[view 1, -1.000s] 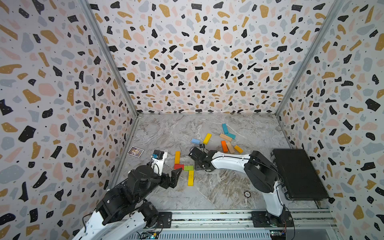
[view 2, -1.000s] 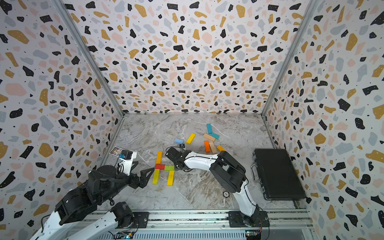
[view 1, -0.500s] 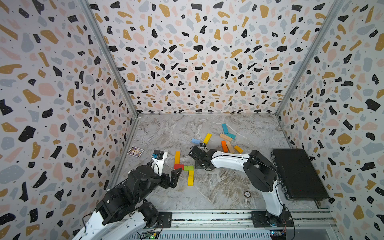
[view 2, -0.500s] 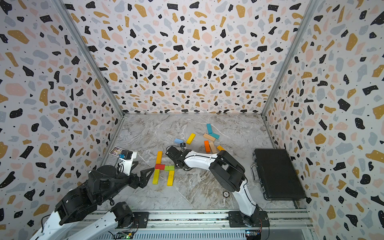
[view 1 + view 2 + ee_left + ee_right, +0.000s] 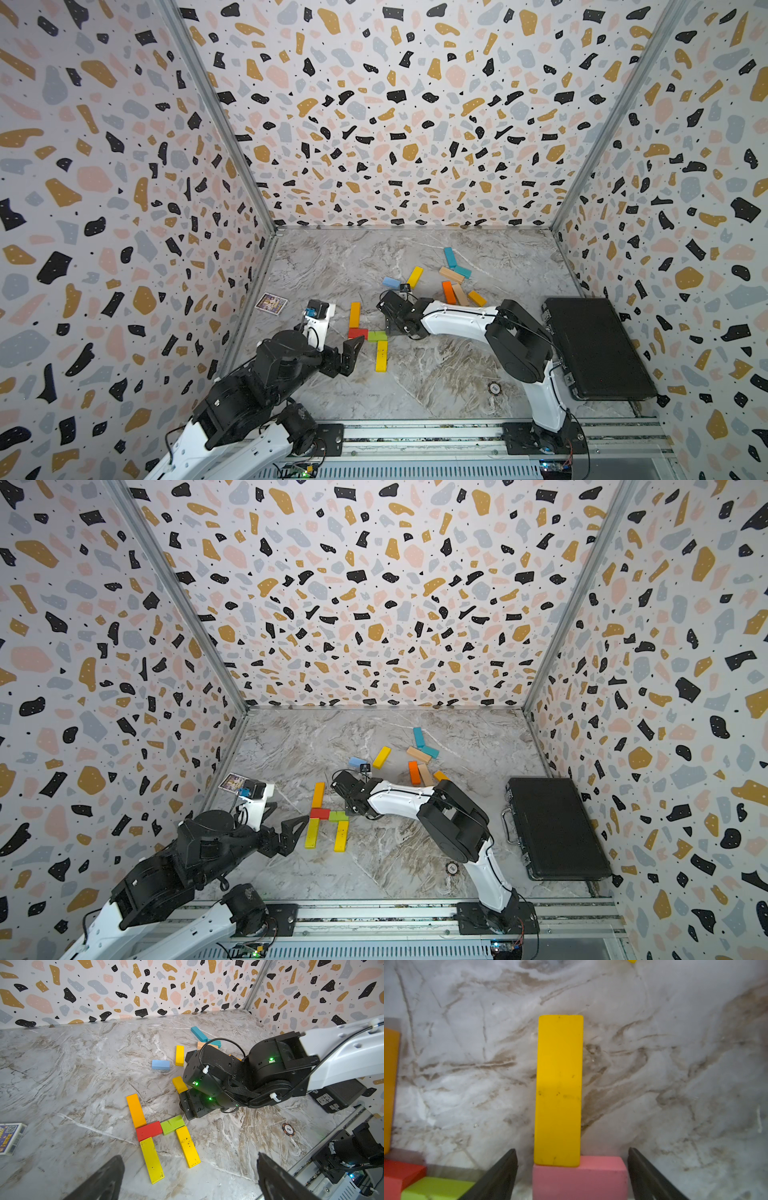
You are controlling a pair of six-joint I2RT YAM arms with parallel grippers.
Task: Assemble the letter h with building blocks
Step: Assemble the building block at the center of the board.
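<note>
Looked like a robot test booth in a lab. Was boxed in on three sides by speckled panels (image 5: pixel 374 124) set in metal corner posts (image 5: pixel 222 120). Held a marble-print desk (image 5: pixel 436 374), with a left arm (image 5: pixel 249 390) and a right arm (image 5: pixel 457 322) bolted to a metal rail (image 5: pixel 415 434) along the front and a lit circuit board (image 5: pixel 301 471) below.

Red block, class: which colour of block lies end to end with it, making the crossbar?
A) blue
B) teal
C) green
C: in the left wrist view the green block lies flush against one end of the red block.
</note>
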